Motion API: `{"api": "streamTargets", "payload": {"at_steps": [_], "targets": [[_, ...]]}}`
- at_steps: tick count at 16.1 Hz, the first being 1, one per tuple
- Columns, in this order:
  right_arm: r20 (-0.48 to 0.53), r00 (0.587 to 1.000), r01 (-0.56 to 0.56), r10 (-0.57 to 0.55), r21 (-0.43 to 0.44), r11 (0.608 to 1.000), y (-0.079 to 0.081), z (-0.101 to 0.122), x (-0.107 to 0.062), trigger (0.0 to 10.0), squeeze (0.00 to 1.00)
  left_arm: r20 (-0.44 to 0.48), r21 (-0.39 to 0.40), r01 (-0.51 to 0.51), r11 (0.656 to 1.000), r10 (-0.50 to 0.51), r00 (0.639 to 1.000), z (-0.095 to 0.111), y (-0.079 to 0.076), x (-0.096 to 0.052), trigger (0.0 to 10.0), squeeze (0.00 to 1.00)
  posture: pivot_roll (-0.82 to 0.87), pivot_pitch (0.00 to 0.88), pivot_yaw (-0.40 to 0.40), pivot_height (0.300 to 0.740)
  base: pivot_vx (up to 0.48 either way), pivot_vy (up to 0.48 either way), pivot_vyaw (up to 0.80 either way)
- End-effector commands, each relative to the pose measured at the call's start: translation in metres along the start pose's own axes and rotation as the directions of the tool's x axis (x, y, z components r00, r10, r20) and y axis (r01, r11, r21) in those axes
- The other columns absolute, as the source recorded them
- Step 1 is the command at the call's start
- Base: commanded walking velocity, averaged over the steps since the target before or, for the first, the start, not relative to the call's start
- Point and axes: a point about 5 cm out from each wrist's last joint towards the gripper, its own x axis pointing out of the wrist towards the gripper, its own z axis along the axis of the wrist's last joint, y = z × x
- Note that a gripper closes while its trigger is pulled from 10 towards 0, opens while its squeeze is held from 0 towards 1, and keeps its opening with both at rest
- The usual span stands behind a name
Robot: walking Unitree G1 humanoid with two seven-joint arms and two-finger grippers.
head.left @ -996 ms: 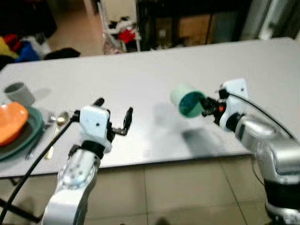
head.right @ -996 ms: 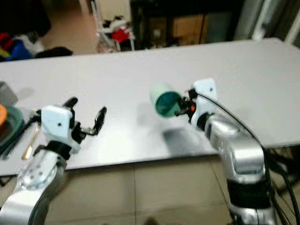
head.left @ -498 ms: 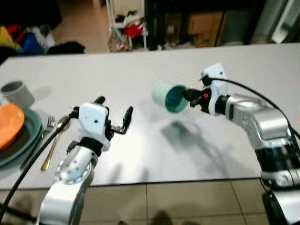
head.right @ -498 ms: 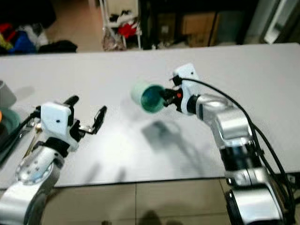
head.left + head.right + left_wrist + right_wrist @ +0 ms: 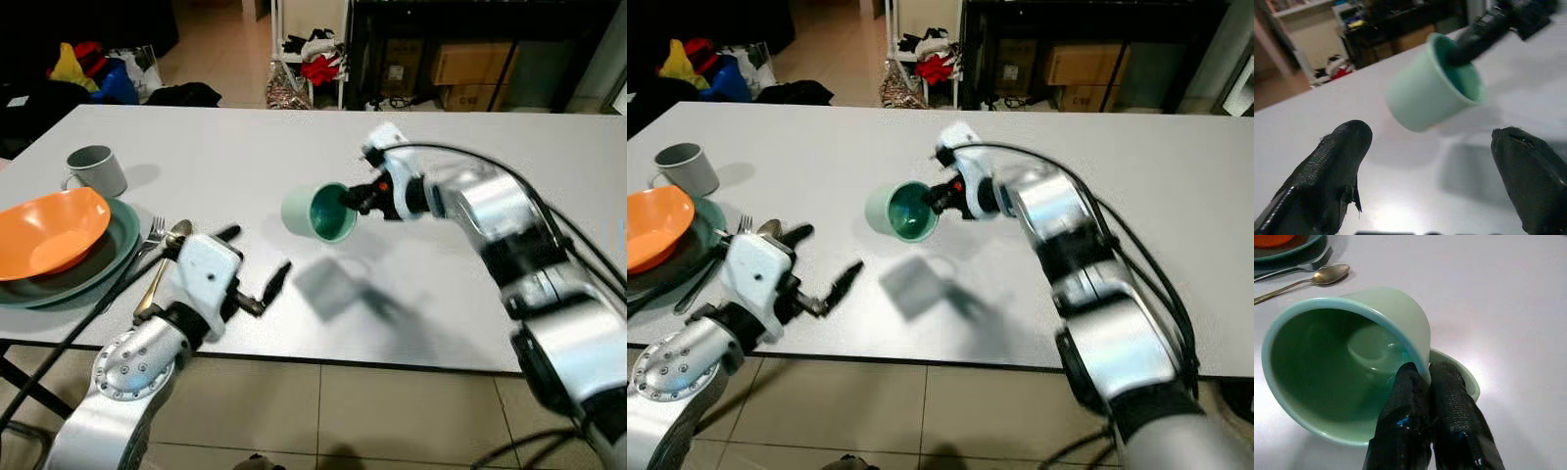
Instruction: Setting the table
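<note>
At the left edge of the left eye view an orange bowl [image 5: 47,229] sits on a dark green plate [image 5: 93,262], with a grey mug [image 5: 95,169] just behind them and a fork [image 5: 147,240] and spoon [image 5: 162,264] lying side by side just right of the plate. That place setting looks the likely goal for the cup, and it is crowded: a low or wide pass could knock the grey mug or scatter the cutlery.

Lower left of centre, the left gripper [image 5: 255,275] hovers over the near table edge with its fingers spread wide and nothing between them. It sits between the cutlery and the cup, so the two arms could collide if the cup travels straight across.

At centre, the mint-green cup [image 5: 318,211] hangs above the white table [image 5: 216,137], tipped on its side with its mouth toward the camera and its shadow on the tabletop below. The right gripper [image 5: 1427,377] pinches only the cup's rim, one finger inside and one outside. Such a thin hold on a tilted cup could let it swing or slip and drop onto the table.

Beyond the table, at the top of the frame, stand a rack and cardboard boxes [image 5: 480,64], well apart from the work.
</note>
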Motion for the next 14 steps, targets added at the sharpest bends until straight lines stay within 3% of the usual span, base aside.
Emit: {"api": "streamTargets", "payload": {"at_steps": [1, 5, 8, 14], "targets": [[-0.035, 0.999, -0.016, 0.015, -0.039, 0.999, -0.001, 0.004, 0.002, 10.0, 0.0, -0.008, -0.001, 0.025, 1.0, -0.025, 1.0, 0.001, -0.002, -0.002, 10.0, 0.0, -0.06, 0.0, 0.056, 0.74, 0.0, 0.0, 0.0], [-0.197, 0.98, -0.034, 0.017, -0.082, 0.996, -0.005, 0.001, 0.006, 10.0, 0.0, -0.029, -0.017, 0.107, 0.994, -0.107, 0.994, 0.0, -0.012, -0.003, 10.0, 0.0, -0.07, 0.007, 0.067, 0.74, 0.0, 0.0, 0.0], [-0.195, 0.98, 0.03, -0.038, -0.045, 0.999, -0.007, 0.001, 0.011, 10.0, 0.0, -0.041, -0.017, 0.138, 0.99, -0.139, 0.989, 0.0, -0.016, -0.003, 10.0, 0.0, -0.07, 0.026, 0.066, 0.74, 0.0, 0.0, 0.0], [-0.254, 0.966, 0.019, -0.053, -0.134, 0.991, -0.007, 0.009, 0.01, 10.0, 0.0, -0.059, -0.03, 0.18, 0.983, -0.182, 0.982, 0.001, -0.022, -0.007, 10.0, 0.0, -0.07, 0.037, 0.054, 0.74, 0.0, 0.0, 0.0]]}}
